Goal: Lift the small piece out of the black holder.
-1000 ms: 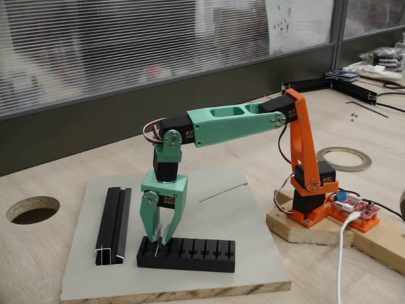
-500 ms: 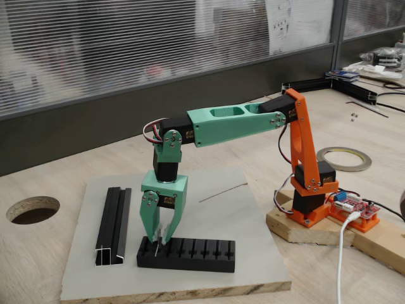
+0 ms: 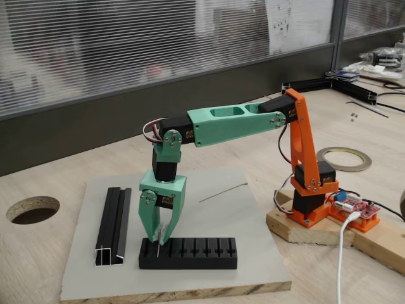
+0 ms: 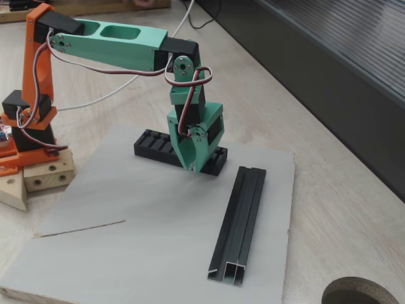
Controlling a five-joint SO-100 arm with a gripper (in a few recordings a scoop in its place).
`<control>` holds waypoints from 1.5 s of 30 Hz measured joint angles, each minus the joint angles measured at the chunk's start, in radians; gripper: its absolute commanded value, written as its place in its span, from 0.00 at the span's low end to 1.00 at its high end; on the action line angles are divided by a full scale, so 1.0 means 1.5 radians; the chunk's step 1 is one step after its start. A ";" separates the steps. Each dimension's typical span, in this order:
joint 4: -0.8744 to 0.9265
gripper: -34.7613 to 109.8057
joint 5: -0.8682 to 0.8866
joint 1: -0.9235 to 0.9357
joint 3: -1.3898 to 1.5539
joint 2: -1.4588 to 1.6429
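1. Since the earlier frames the black holder [image 3: 188,253] has turned slightly on the grey board [image 3: 221,215], its right end now sitting a little higher and further right in the frame, and the green gripper [image 3: 158,239] has closed its fingers a touch.
2. Lower centre of a fixed view, the gripper points straight down over the left end of the holder, fingertips nearly together just above the slotted top.
3. A thin pale pin [image 3: 157,248] stands upright at the holder's left end, its top pinched between the closed fingertips.
4. From the other side, the gripper [image 4: 192,166] hangs in front of the holder [image 4: 154,144] at frame centre, covering the end where the pin would be.
5. To the left on the board lies a longer black grooved rail [image 3: 114,223] with a silvery cut end facing the camera, well apart from the holder.
6. Right of the gripper, a hair-thin cut runs into the board from its edge.
7. The orange base [image 3: 308,190] stands on a wooden block [image 3: 285,223] at centre right.
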 measured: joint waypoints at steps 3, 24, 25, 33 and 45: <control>0.000 0.30 0.000 0.000 0.000 0.000; 0.005 0.30 -0.004 0.012 -0.040 0.000; 0.005 0.30 -0.004 0.017 -0.052 0.000; 0.006 0.30 -0.004 0.031 -0.090 0.015; 0.006 0.30 -0.005 0.034 -0.090 0.168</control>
